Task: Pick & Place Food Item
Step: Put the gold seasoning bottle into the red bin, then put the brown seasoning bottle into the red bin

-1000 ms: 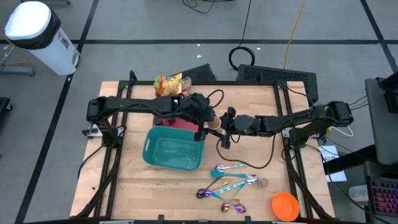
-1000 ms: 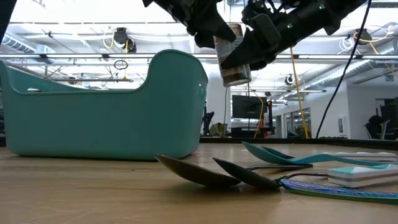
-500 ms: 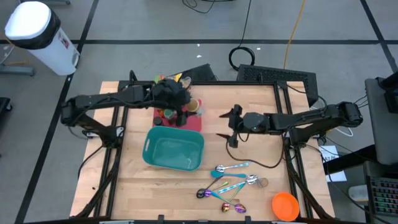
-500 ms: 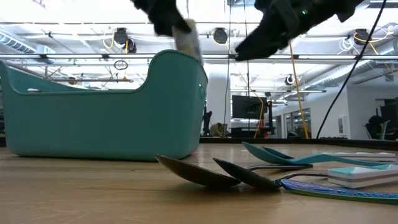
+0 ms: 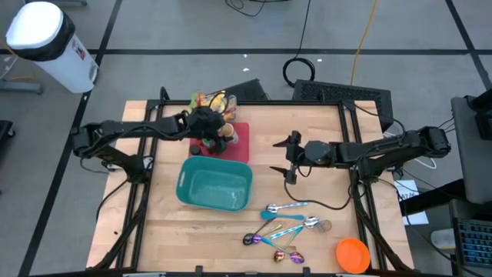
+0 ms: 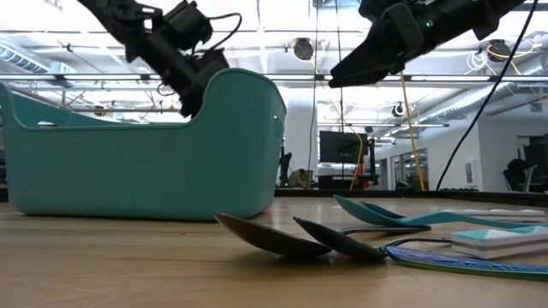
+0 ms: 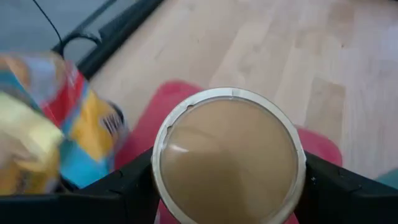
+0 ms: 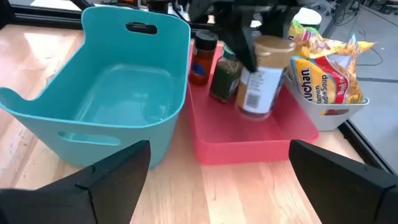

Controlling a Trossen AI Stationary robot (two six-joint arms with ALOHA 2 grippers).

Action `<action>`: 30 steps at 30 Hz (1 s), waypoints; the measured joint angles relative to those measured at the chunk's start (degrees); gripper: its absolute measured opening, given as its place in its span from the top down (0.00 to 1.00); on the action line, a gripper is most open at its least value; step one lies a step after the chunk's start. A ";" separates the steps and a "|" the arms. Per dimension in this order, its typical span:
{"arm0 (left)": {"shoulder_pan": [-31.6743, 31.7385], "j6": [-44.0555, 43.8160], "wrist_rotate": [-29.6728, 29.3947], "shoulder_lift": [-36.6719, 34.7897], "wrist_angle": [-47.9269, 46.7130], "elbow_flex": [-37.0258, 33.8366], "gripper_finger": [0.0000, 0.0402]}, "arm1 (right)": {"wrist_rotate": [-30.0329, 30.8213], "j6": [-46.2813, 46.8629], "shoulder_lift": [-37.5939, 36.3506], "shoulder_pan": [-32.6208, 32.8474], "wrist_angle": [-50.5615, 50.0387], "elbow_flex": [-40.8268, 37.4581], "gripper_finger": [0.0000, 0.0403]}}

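i have the left gripper (image 8: 249, 28) pinching the jar (image 8: 261, 74) by its sides, lid end facing the wrist camera, jar tilted and hanging over the red tray (image 8: 261, 140), not yet set down as far as i can judge. the tray already carries two spice bottles (image 8: 214, 62) at the end nearest the teal bin (image 5: 215, 185), so i'm aiming for the bare patch beside them. a white tub of snack packets (image 8: 326, 68) sits just past the tray. my right gripper (image 5: 290, 158) hangs mid-table with its fingers spread and nothing between them, well apart from the tray, parked there to leave the left arm room.
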 joint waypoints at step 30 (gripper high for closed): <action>1.99 -3.36 -7.18 3.71 2.53 -4.00 0.14 | -0.02 0.20 -0.04 -0.07 0.37 -0.01 0.06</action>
